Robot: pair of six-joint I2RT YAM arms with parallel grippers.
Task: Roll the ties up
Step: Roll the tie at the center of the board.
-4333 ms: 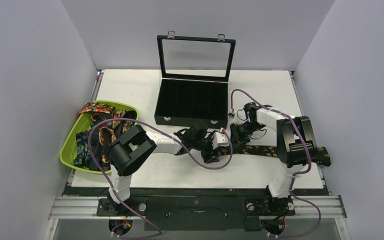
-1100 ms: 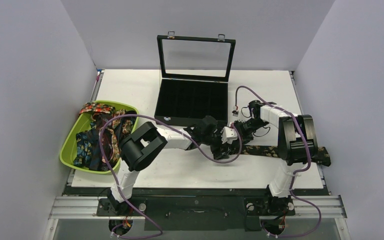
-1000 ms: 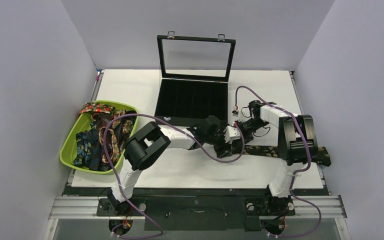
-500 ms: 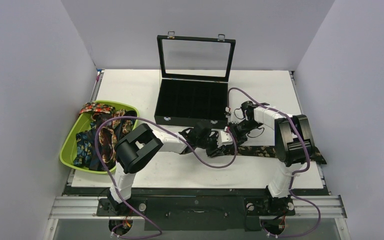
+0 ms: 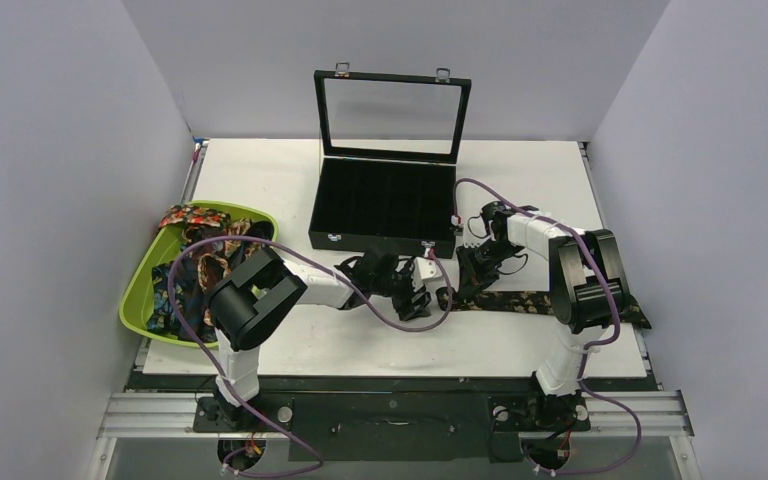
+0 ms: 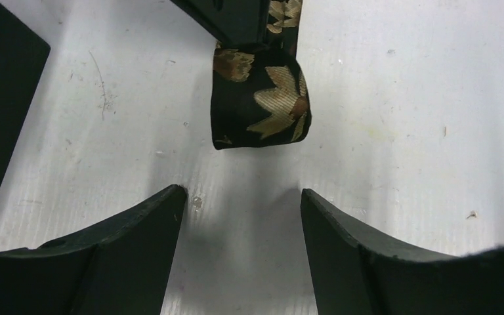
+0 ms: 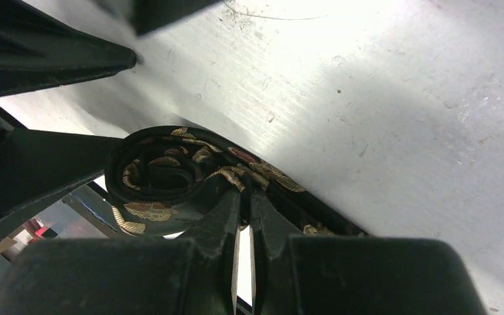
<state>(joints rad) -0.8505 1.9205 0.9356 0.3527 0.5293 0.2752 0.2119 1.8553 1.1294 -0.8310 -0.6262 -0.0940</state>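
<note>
A dark tie with tan-gold florals (image 5: 540,301) lies flat along the table's right front. Its left end is curled into a small roll (image 6: 260,105), which also shows in the right wrist view (image 7: 161,174). My right gripper (image 7: 244,197) is shut on the tie's fabric at the roll's edge and shows in the top view (image 5: 467,277). My left gripper (image 6: 243,200) is open and empty, its fingers (image 6: 141,226) on the table just short of the roll; it shows in the top view (image 5: 415,290). More ties (image 5: 200,270) lie heaped in a green tray.
A green tray (image 5: 138,290) stands at the left edge. An open black case (image 5: 385,205) with several compartments and a raised glass lid stands at the back centre. Purple cables (image 5: 310,270) loop over both arms. Grey walls enclose the table.
My left gripper has drawn back to the left, away from the roll, and now stands open. My right gripper has shifted slightly left, still holding the tie's rolled end.
</note>
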